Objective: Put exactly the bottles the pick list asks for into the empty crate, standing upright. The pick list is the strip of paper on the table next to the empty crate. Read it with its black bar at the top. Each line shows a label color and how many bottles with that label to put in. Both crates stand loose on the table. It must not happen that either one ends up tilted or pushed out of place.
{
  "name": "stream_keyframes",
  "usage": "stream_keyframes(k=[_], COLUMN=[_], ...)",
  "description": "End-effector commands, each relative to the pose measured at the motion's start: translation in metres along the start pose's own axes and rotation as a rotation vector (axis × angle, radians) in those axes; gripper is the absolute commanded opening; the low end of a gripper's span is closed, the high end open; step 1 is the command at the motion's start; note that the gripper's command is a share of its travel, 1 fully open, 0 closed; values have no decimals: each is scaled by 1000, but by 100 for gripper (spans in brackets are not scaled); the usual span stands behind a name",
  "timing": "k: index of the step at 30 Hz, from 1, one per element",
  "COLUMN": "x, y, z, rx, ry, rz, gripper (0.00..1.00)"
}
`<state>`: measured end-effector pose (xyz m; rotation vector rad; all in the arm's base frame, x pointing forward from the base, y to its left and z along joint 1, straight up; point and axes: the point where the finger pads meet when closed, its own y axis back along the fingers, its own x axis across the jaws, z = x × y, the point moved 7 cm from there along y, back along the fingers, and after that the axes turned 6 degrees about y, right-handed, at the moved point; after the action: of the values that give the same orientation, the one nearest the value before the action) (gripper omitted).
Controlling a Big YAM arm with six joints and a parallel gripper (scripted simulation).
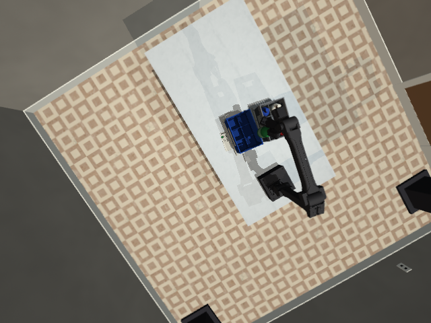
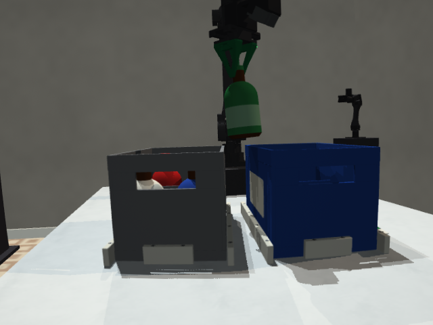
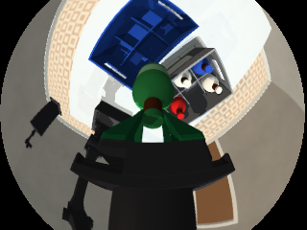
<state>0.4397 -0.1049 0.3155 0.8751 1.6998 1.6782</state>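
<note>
My gripper (image 2: 240,71) (image 3: 153,113) is shut on the neck of a green bottle (image 1: 263,132) (image 2: 242,94) (image 3: 153,91) with a pale band. The bottle hangs slightly tilted, above rim height, near the gap between the crates. The blue crate (image 1: 251,147) (image 2: 321,206) (image 3: 107,53) shows no bottles in its compartments. The dark grey crate (image 2: 168,217) holds a blue bottle (image 1: 265,110) (image 3: 201,67), a red bottle (image 2: 167,177) (image 3: 177,105), a white bottle (image 3: 182,80) and another white bottle (image 3: 210,83). The pick list (image 1: 226,144) lies beside the blue crate; its lines are too small to read.
Pale low blocks (image 2: 168,254) (image 2: 327,247) stand around the feet of both crates. The crates stand side by side with a narrow gap. The arm's base (image 1: 275,180) stands on the table (image 1: 222,69) near the crates.
</note>
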Motion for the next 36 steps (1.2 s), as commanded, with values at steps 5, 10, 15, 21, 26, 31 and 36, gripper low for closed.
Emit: stream_keyframes(k=[5,10,15,21,26,31,36], x=[21,28,34,44,52,60,64], y=[40,46,53,45,44,46,53], z=[3,10,16,18,23,29,34], rx=[-61,-74,-88,-73,-75,-81,-95], ry=[-12,-12,-12,-12,-12,-12,-12], rz=[-75,-88,-101,-83,-83,-86,-98], gripper=[0,0,0,0,0,0,0])
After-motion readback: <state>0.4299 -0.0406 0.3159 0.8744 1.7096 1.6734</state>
